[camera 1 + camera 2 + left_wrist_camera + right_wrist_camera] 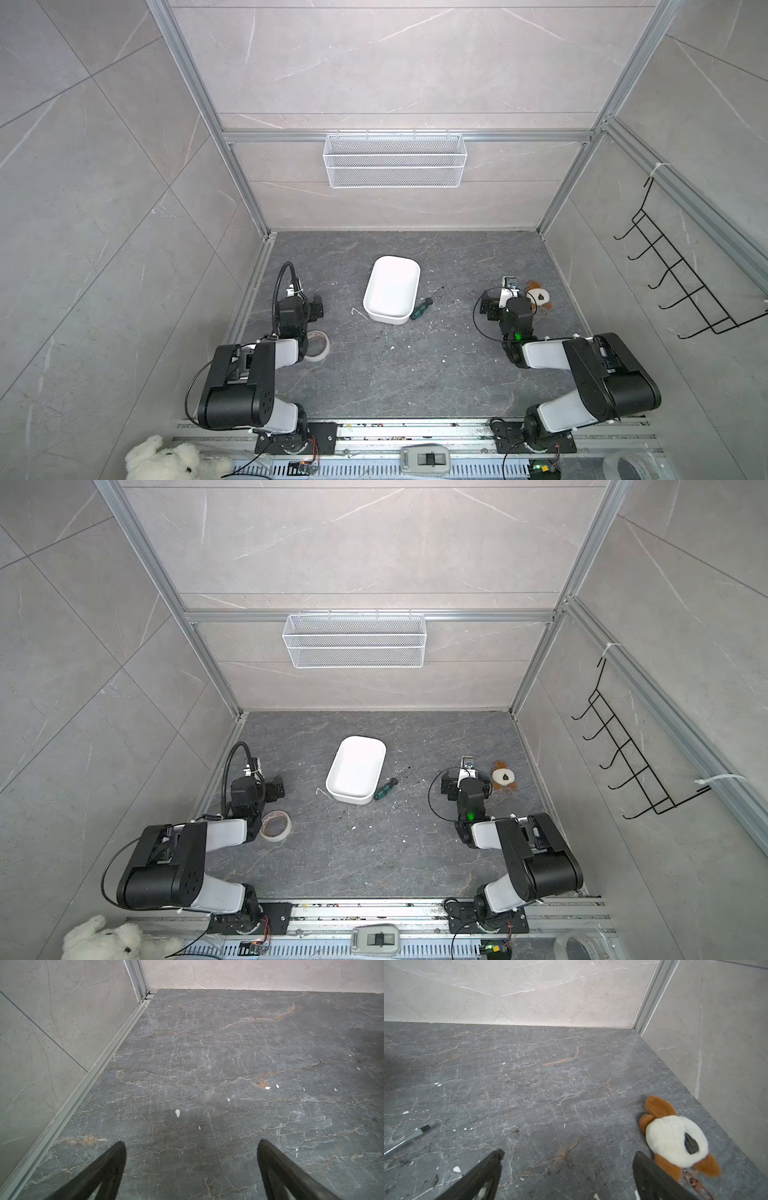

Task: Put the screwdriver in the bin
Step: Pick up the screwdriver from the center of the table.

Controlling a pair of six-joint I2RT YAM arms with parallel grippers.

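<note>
Short screwdriver [424, 304], green-and-black handle, thin silvery shaft, flat on the floor at 3 o'clock of the white bin [391, 288], handle end just beside its wall, tip toward 1 o'clock. Left gripper [191, 1145] wide, empty. Right gripper [568, 1154] wide, empty, plush [677, 1138] beside one finger.

The bin [356, 769] sits mid-surface [353, 854]; the screwdriver [386, 788] lies just beside its 4 o'clock corner, shaft toward 1 o'clock; tape roll [275, 825] at 8 o'clock; plush toy [504, 776] at 3 o'clock.
</note>
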